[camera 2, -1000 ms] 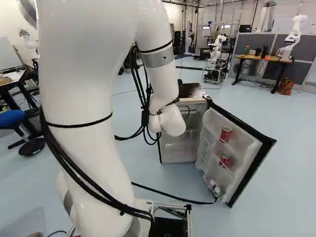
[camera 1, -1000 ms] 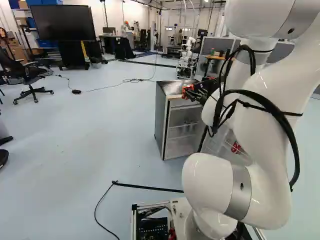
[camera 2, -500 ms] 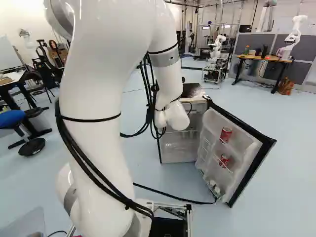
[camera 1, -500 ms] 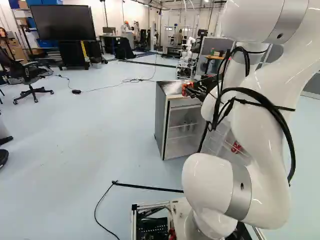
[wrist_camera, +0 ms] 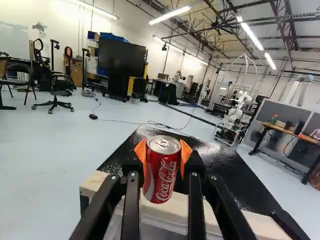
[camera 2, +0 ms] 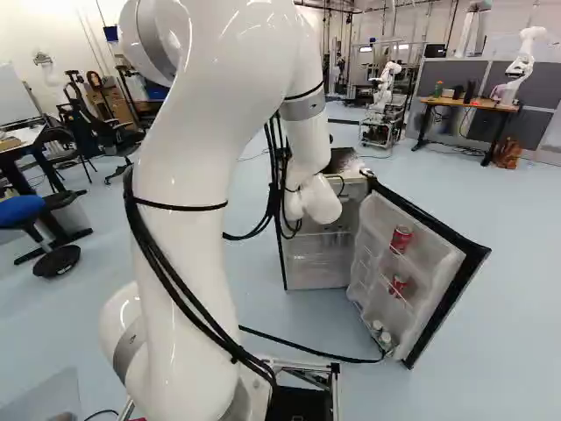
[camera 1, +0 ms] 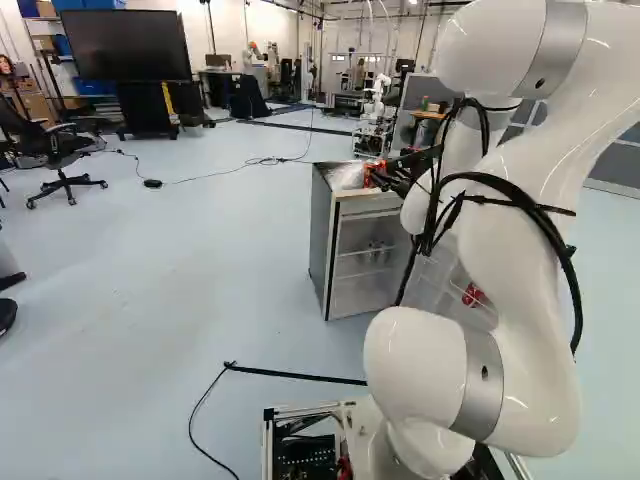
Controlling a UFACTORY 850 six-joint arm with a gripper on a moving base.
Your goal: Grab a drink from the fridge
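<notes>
Red, thin-walled metal can (wrist_camera: 162,175): held in the gripper (wrist_camera: 163,154), near upright, over the front part of the top of the fridge (wrist_camera: 227,167). The fingers (wrist_camera: 198,167) are clamped on the can from two sides by their orange pads (wrist_camera: 140,153). Handling: the lid looks sealed, so treat the can as full, fairly heavy for its bulk and stiff under moderate force. Excess force may dent the wall; condensation, if present, would make it slippery. Hold at the sides, around mid-height, clear of the tab, and carry upright. Visibility: the pads cover parts of the can's sides. Contact between the can's base and the fridge top cannot be determined. In the left base view the gripper hides much of the can; in the right base view the arm (camera 2: 197,219) hides both. The arm also covers part of the open door (camera 2: 421,263) in the left base view.
</notes>
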